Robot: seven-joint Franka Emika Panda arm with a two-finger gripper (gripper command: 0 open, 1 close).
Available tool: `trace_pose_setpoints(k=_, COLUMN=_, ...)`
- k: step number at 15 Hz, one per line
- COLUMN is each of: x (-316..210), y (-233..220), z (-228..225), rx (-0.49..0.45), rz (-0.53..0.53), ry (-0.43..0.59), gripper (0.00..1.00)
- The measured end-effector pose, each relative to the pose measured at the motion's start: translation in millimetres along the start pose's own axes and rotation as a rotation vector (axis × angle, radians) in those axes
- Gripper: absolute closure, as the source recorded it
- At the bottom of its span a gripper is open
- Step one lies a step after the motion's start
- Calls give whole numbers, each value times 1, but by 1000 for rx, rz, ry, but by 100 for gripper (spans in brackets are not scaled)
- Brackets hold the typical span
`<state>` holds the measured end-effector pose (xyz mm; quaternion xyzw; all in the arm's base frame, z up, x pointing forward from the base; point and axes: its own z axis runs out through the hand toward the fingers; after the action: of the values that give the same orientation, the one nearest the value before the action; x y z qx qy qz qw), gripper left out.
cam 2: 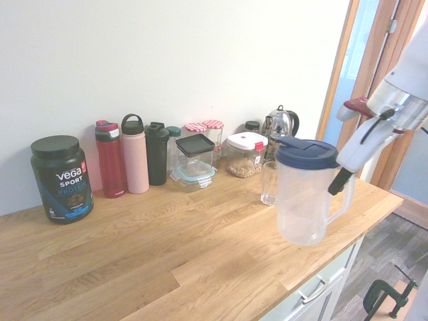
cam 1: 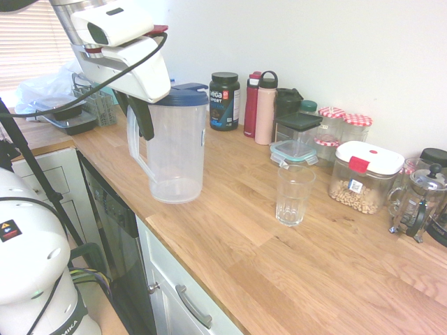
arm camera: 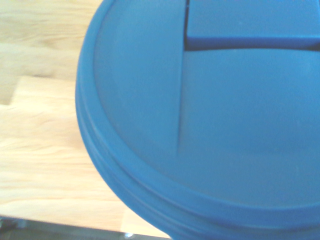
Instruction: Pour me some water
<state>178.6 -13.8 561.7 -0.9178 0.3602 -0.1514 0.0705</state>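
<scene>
A clear plastic pitcher (cam 1: 174,150) with a dark blue lid (arm camera: 225,115) hangs upright just above the wooden counter (cam 1: 279,258), near its front edge. My gripper (cam 1: 140,115) is shut on the pitcher's handle, on the side away from the glass. In the second exterior view the pitcher (cam 2: 304,194) stands in front of the glass (cam 2: 269,182), with my gripper (cam 2: 338,182) at its handle. The empty ribbed drinking glass (cam 1: 293,194) stands on the counter, about a pitcher's width from the pitcher. No water level shows in the pitcher.
Along the wall stand a black protein tub (cam 1: 224,100), red (cam 1: 251,105) and pink (cam 1: 265,108) bottles, a black shaker, stacked food containers (cam 1: 296,139), a nut box (cam 1: 363,176) and a French press (cam 1: 418,202). A dish rack (cam 1: 94,101) sits at the far left.
</scene>
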Motion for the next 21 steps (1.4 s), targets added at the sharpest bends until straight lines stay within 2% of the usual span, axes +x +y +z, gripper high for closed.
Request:
trace_pose_setpoints(k=4, x=37, y=67, z=-1, rx=29, rz=94, ry=-21, gripper=100)
trace_pose_setpoints(k=8, x=55, y=117, z=1, rx=37, rz=127, ry=-16, gripper=100)
trace_pose_setpoints(k=11, x=81, y=138, z=-1, rx=-21, rz=-19, ry=25, gripper=100)
trace_pose_setpoints(k=15, x=135, y=157, z=-9, rx=-133, rz=-214, ry=-44, gripper=100)
trace_pose_setpoints(k=18, x=183, y=120, z=-12, rx=-268, rz=-293, ry=-105, gripper=100)
trace_pose_setpoints(k=21, x=218, y=49, z=2, rx=-418, rz=-368, ry=-159, gripper=100)
